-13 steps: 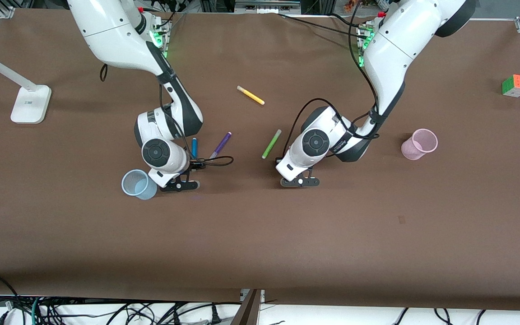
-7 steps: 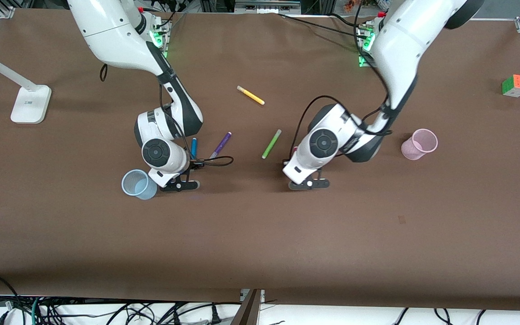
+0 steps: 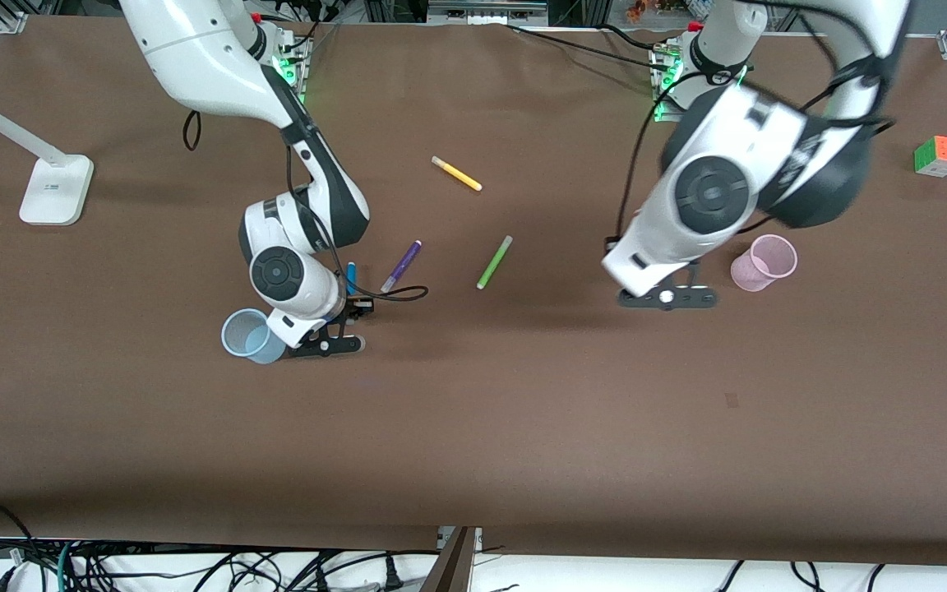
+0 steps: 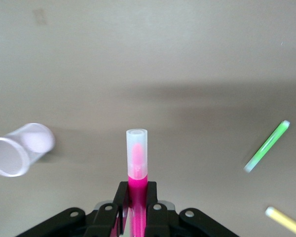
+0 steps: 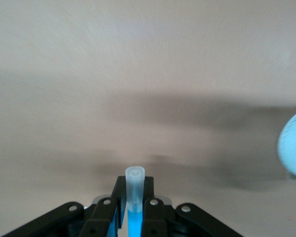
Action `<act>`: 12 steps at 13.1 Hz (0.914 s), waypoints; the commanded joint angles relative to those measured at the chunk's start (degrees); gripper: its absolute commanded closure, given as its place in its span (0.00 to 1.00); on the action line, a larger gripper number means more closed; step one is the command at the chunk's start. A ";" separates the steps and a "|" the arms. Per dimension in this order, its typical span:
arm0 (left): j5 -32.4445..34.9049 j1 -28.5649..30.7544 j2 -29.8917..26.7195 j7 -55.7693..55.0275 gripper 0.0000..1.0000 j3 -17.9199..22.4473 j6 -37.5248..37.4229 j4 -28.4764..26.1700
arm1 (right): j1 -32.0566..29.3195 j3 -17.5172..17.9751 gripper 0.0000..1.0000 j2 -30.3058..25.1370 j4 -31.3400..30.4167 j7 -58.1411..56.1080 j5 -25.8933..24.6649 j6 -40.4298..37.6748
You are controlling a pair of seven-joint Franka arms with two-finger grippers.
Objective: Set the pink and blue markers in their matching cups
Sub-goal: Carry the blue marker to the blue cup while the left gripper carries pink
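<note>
Two markers gripped, neither in a cup yet: right gripper [image 3: 324, 345], low beside the blue cup [image 3: 248, 335], clamps the blue marker [image 5: 134, 197]; left gripper [image 3: 668, 298], airborne high, still short of the pink cup [image 3: 762, 262], pinches the pink marker [image 4: 137, 173]. Both drops remain. Count: two cups, five markers with the purple marker [image 3: 401, 265], green marker [image 3: 494, 261] and yellow marker [image 3: 456, 173], one cube [image 3: 940, 155].
</note>
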 commanded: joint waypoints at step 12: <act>-17.78 29.13 -13.51 74.45 1.00 -0.44 17.11 -25.41 | -5.82 -4.16 1.00 -8.11 7.24 -59.50 7.91 -5.75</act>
